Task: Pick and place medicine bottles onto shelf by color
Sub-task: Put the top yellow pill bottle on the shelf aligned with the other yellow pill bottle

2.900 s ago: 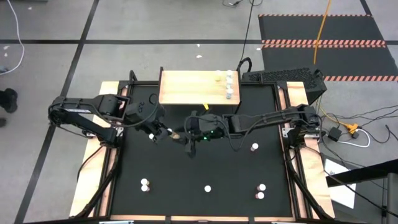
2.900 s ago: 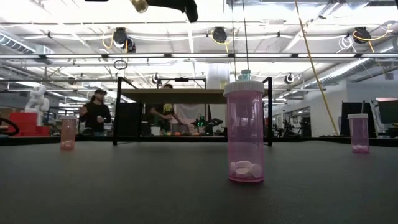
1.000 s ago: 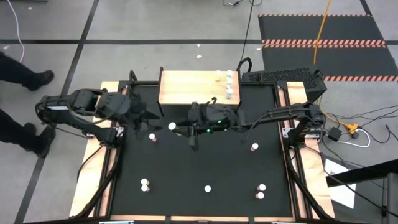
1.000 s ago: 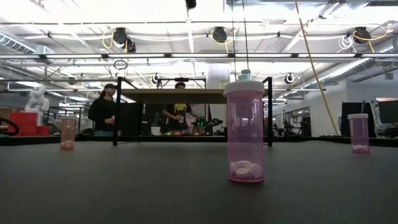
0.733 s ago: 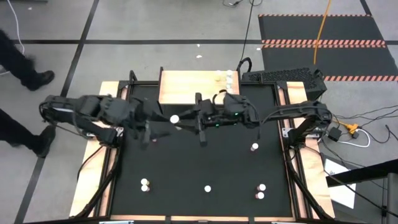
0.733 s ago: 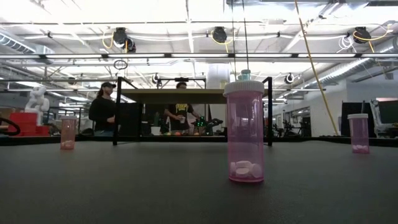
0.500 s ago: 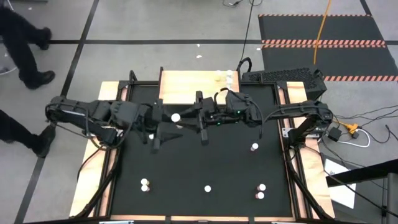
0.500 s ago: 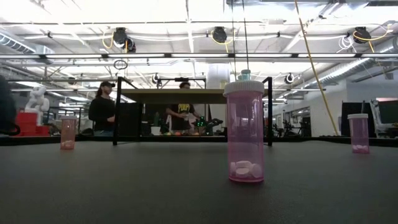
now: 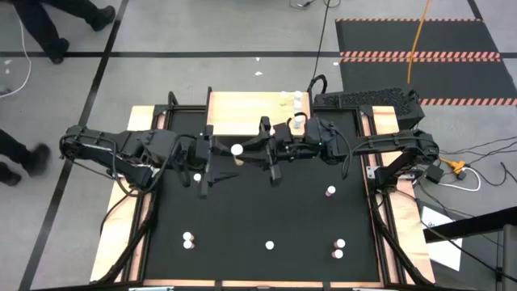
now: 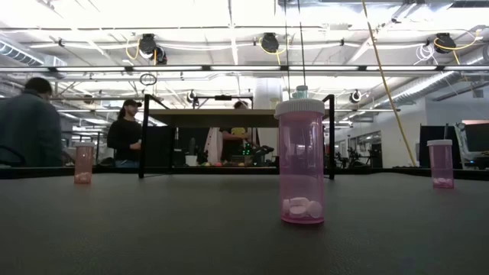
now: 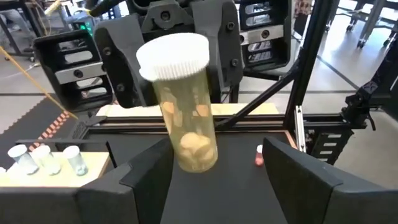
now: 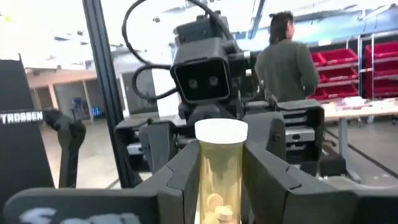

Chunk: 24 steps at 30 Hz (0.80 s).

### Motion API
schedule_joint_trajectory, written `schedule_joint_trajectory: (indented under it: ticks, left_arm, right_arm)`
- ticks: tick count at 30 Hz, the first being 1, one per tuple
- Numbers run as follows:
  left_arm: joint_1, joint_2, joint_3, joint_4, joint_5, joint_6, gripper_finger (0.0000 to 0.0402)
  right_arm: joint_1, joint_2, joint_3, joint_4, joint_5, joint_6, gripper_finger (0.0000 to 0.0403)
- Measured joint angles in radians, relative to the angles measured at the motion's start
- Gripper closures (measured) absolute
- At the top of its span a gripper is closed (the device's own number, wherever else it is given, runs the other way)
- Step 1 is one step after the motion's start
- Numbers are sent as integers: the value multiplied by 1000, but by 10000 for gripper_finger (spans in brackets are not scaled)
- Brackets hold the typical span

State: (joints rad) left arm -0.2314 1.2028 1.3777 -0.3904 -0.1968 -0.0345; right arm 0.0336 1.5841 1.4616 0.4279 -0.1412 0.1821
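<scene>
A yellow medicine bottle [image 9: 237, 149] with a white cap hangs in the air between my two grippers, just near of the tan shelf [image 9: 242, 113]. My right gripper [image 12: 221, 183] reaches in from the table's right and is shut on it. My left gripper [image 11: 214, 183] faces it from the left and is open, with a finger on either side of the bottle's lower end [image 11: 198, 152] without touching it. Three teal bottles [image 11: 43, 158] stand on the shelf's right part. My right gripper pinches the yellow bottle by its body [image 12: 214, 186], below the white cap, between its two fingers [image 12: 180, 180]. The fingers come about level from the table's right. The bottle is lifted clear of the mat, cap upward and slightly tilted.
Pink bottles stand scattered on the black mat [image 9: 266, 210]: one left of centre [image 9: 196, 178], one toward the right [image 9: 329, 191], several along the near edge [image 10: 300, 160]. The shelf's black legs [image 10: 141, 137] stand at the far edge. People move beyond the table.
My right gripper has carried the yellow bottle toward the far edge and a little toward the right, nearer the shelf. My left gripper has moved toward the table's right, following the bottle, and stays open.
</scene>
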Motion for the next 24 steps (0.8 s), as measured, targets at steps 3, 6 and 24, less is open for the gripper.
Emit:
schedule_joint_trajectory:
  ticks: [3, 6, 24]
  left_arm:
    - [17, 7, 0, 3, 3, -2, 156]
    - [36, 13, 0, 4, 6, -2, 163]
    - [109, 29, 0, 61, 123, -12, 254]
  right_arm:
    - [-12, -9, -42, 79, -28, 29, 303]
    - [-15, -10, -63, 115, -46, 49, 303]
    - [-32, -9, -74, 123, -47, 34, 303]
